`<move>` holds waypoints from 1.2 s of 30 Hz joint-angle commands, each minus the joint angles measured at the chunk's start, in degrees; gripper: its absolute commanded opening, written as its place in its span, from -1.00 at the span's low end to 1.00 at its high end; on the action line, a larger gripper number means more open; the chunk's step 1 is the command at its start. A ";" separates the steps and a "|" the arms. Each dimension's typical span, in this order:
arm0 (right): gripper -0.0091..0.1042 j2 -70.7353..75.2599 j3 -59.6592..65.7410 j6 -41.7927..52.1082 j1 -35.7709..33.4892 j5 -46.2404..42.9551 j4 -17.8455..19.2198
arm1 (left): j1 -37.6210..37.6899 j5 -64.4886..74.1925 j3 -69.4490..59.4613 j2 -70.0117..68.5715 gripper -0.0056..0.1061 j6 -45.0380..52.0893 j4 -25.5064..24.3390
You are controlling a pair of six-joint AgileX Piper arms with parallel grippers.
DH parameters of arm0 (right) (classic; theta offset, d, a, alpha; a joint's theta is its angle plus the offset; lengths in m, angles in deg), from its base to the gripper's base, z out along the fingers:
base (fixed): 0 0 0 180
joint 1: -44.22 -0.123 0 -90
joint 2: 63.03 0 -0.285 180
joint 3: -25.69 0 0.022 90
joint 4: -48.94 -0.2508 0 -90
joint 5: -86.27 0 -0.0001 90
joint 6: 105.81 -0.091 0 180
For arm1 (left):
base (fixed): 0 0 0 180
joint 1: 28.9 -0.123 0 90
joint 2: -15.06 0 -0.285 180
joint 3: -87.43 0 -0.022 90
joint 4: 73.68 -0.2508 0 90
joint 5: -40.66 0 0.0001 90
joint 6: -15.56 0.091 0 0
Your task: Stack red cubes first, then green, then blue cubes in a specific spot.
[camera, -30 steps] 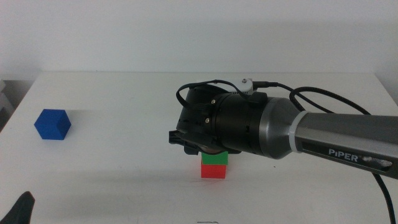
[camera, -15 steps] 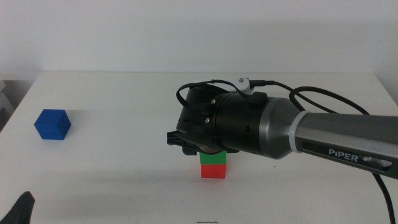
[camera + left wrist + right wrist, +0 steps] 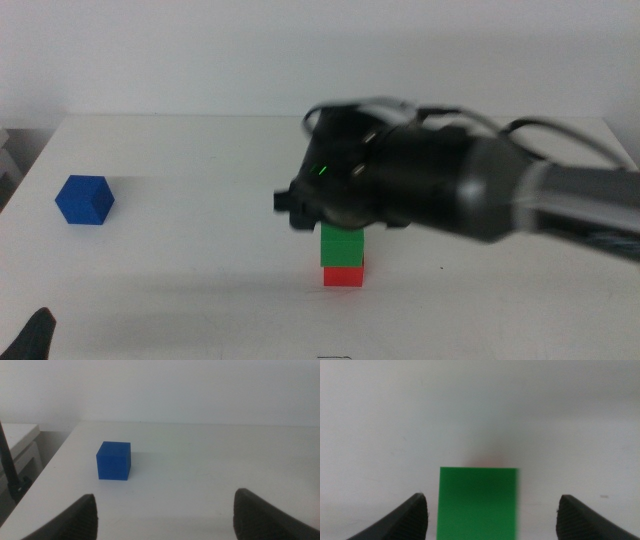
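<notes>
The green cube [image 3: 341,246] sits on the red cube [image 3: 343,276] at the table's middle front. My right gripper [image 3: 492,497] is open, with its jaws wide apart on either side of the green cube [image 3: 477,502] and not touching it. In the middle view the right arm [image 3: 420,185] is blurred and hangs just above the stack, hiding its own jaws. The blue cube [image 3: 84,200] stands alone at the far left and also shows in the left wrist view [image 3: 114,461]. My left gripper [image 3: 165,497] is open and empty at the front left corner [image 3: 35,335].
The white table [image 3: 200,270] ends at its left edge just beyond the blue cube. A white wall rises behind the table's far edge. The right arm's cables [image 3: 540,135] loop above it at the right.
The right arm has lifted and shifted slightly right, blurred in motion. The green cube, half hidden under it before, now shows more fully on the red cube. The left gripper and blue cube have not moved.
</notes>
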 commanded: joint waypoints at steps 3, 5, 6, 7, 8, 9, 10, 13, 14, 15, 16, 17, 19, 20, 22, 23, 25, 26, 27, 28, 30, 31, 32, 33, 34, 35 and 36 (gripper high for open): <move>0.33 14.10 -1.47 3.60 -1.04 5.54 3.29 | 0.09 -4.80 0.25 -1.10 0.75 -0.49 0.23; 0.33 19.08 -1.47 6.98 -1.04 6.91 3.24 | 0.09 -4.80 0.25 -1.10 0.75 -0.49 0.23; 0.33 21.38 -1.39 9.74 -1.04 7.16 3.17 | 0.09 -4.80 0.25 -1.10 0.75 -0.49 0.23; 0.33 23.90 -1.20 13.22 -0.81 7.08 2.70 | 0.09 -4.80 0.25 -1.10 0.75 -0.49 0.23; 0.33 25.98 -0.95 16.25 -0.34 6.88 2.23 | 0.09 -4.80 0.25 -1.10 0.75 -0.49 0.23; 0.33 28.66 -0.48 20.01 0.46 6.82 1.14 | 0.09 -4.80 0.25 -1.10 0.75 -0.49 0.23; 0.33 31.31 0.06 23.94 1.78 6.66 -0.45 | 0.09 -4.80 0.25 -1.10 0.75 -0.49 0.23; 0.33 38.56 2.12 36.64 7.91 6.22 -6.86 | 0.09 -4.80 0.25 -1.10 0.75 -0.49 0.23; 0.33 41.10 3.19 41.48 10.75 5.57 -9.67 | 0.09 -4.80 0.25 -1.10 0.75 -0.49 0.23; 0.33 43.23 4.53 45.76 13.20 4.77 -12.28 | 0.09 -4.80 0.25 -1.10 0.75 -0.49 0.23; 0.33 45.85 6.03 51.15 16.34 3.72 -15.73 | 0.09 -4.80 0.25 -1.10 0.75 -0.49 0.23; 0.33 48.49 7.59 56.33 19.59 2.60 -19.25 | 0.09 -4.80 0.25 -1.10 0.75 -0.49 0.23; 0.33 53.30 10.69 65.79 25.20 0.51 -25.89 | 0.09 -4.80 0.25 -1.10 0.75 -0.49 0.23; 0.33 55.40 12.56 70.46 28.06 -0.51 -29.54 | 0.09 -4.80 0.25 -1.10 0.75 -0.49 0.23; 0.33 58.73 16.31 78.09 32.66 -2.53 -35.55 | 0.09 -4.80 0.25 -1.10 0.75 -0.49 0.23; 0.33 60.35 18.36 81.12 34.09 -3.28 -37.89 | 0.09 -4.80 0.25 -1.10 0.75 -0.49 0.23; 0.33 63.06 21.76 85.52 34.73 -4.22 -41.14 | 0.09 -4.80 0.25 -1.10 0.75 -0.49 0.23; 0.33 64.45 23.03 87.36 34.29 -4.29 -42.99 | 0.09 -4.80 0.25 -1.10 0.75 -0.49 0.23; 0.33 65.69 23.87 88.57 33.81 -4.37 -44.28 | 0.09 -4.80 0.25 -1.10 0.75 -0.49 0.23; 0.33 66.74 24.79 89.65 33.02 -4.28 -45.46 | 0.09 -4.80 0.25 -1.10 0.75 -0.49 0.23; 0.33 68.28 25.84 90.15 30.87 -3.84 -46.19 | 0.09 -4.80 0.25 -1.10 0.75 -0.49 0.23; 0.33 68.95 26.21 90.15 29.66 -3.61 -46.13 | 0.09 -4.80 0.25 -1.10 0.75 -0.49 0.23; 0.33 69.64 26.53 90.15 28.35 -3.56 -46.13 | 0.09 -4.80 0.25 -1.10 0.75 -0.49 0.23; 0.33 70.11 26.67 90.15 27.27 -3.56 -45.95 | 0.09 -4.80 0.25 -1.10 0.75 -0.49 0.23; 0.33 70.60 26.84 90.15 25.95 -3.68 -45.95 | 0.09 -4.80 0.25 -1.10 0.75 -0.49 0.23; 0.33 70.95 26.93 90.15 24.74 -3.72 -45.95 | 0.09 -4.80 0.25 -1.10 0.75 -0.49 0.23; 0.33 71.15 26.93 90.15 23.95 -3.72 -45.71 | 0.09 -4.80 0.25 -1.10 0.75 -0.49 0.23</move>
